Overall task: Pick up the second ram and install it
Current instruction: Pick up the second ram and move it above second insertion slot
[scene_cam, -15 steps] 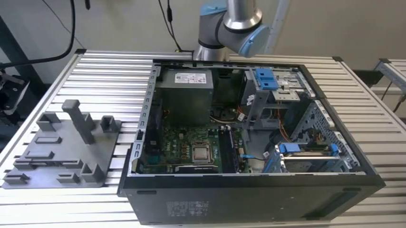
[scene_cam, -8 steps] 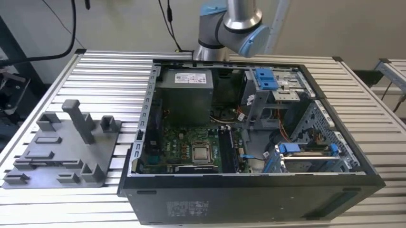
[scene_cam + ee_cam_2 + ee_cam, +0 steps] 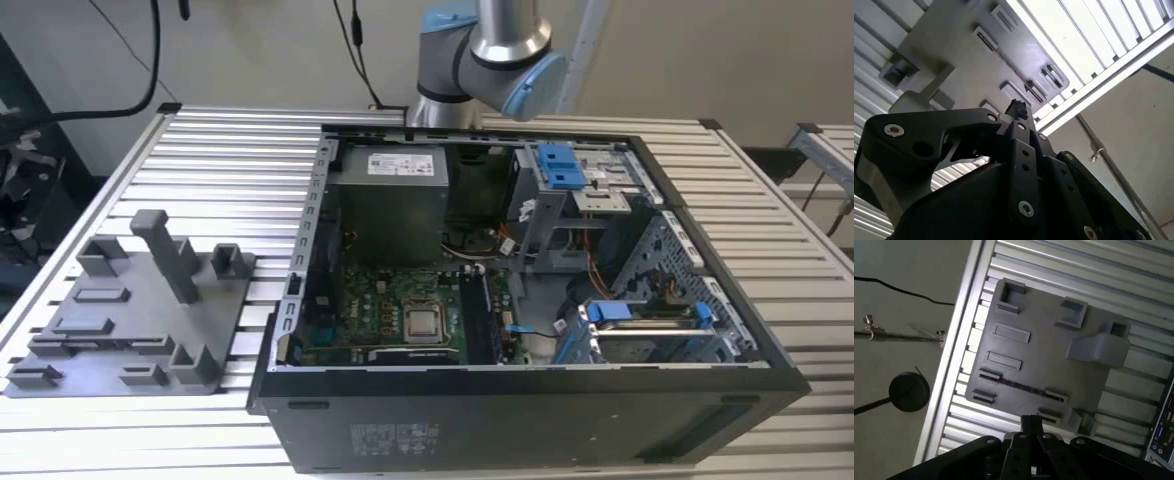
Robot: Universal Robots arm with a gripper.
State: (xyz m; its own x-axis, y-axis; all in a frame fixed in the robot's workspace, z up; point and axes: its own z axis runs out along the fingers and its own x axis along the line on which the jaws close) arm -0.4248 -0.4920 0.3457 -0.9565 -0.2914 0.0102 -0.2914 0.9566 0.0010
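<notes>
Slatted metal counter [image 3: 214, 150] carries one open PC case [image 3: 534, 420], centre to the exterior view's lower right. One grey tray [image 3: 134, 330] with one tall post [image 3: 171, 255] sits at the exterior view's lower left. One arm [image 3: 483, 60] at top centre. Two labels, print not read: a white label [image 3: 404, 160] on the power supply [image 3: 387, 205], a wall label [image 3: 400, 437] on the case's outside. In the first wrist view one ram [image 3: 1021, 385] stands on edge in a tray slot. The gripper [image 3: 1030, 421] hangs over the tray edge nearest the ram, not touching it, jaws together and empty.
</notes>
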